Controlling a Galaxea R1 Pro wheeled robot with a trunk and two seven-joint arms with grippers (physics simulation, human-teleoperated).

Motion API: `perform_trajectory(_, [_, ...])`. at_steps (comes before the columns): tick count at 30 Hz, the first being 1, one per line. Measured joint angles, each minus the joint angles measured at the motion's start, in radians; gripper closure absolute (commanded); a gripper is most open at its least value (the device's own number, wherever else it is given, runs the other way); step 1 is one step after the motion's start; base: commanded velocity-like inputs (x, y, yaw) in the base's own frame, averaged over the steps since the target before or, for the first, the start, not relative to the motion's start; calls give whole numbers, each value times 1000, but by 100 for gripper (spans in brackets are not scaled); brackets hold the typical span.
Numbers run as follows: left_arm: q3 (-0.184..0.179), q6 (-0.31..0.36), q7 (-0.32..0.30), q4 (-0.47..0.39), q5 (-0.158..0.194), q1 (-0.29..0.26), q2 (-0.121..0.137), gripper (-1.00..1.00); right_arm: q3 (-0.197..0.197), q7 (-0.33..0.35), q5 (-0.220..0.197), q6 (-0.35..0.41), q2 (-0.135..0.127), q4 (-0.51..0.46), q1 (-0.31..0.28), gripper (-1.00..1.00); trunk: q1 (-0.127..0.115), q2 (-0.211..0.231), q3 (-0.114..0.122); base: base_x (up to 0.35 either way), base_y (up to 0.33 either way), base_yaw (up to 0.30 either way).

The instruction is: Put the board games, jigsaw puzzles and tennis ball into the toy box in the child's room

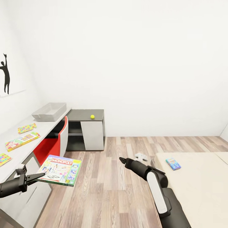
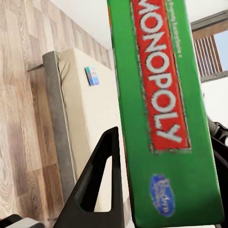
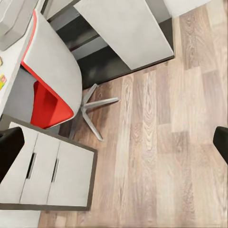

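Head view: the Monopoly box (image 1: 60, 170) is clamped by the left gripper (image 1: 40, 175) at lower left, above the floor (image 1: 104, 186). The right gripper (image 1: 121, 159) is seen spread, unloaded. The toy box (image 1: 49, 111) is located on the table (image 1: 44, 129), upper left.

Light is bright, even and soft, as in a flat render; the white wall (image 1: 142, 57) nearly washes out, with no glare spots. Shadows are faint: a dim patch lies under the chair (image 3: 52, 80) on the floor (image 3: 156, 142), and the cabinet (image 1: 85, 129) recess is dark. In the head view straight lines stay straight, even toward the edges. In the left wrist view the Monopoly box (image 2: 166, 109) looms close, its lettering slightly soft. Daylight shows at the window (image 2: 211, 47), toward 2 o'clock.
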Motion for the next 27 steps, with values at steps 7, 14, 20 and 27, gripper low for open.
perform_trajectory(7, [0, -10, 0, 0, 1, 0, -1, 100, -2, -69, -12, 20, 1, 27, -6, -100, 0, 0, 0, 142, -2, 0])
perform_trajectory(14, [21, -12, 0, 0, 1, 0, -1, 100, 0, -74, -17, 18, 1, 21, -6, -100, 0, 0, 0, 279, 0, 0])
perform_trajectory(20, [31, -12, 0, 0, 0, 0, -3, 100, 0, -74, -17, 18, 1, 22, -6, -100, 0, 0, 0, 189, 0, 0])
perform_trajectory(27, [32, -12, 0, 0, 1, 0, -3, 100, 0, -73, -17, 18, 1, 22, -6, -100, 0, 0, 0, 165, 0, 0])
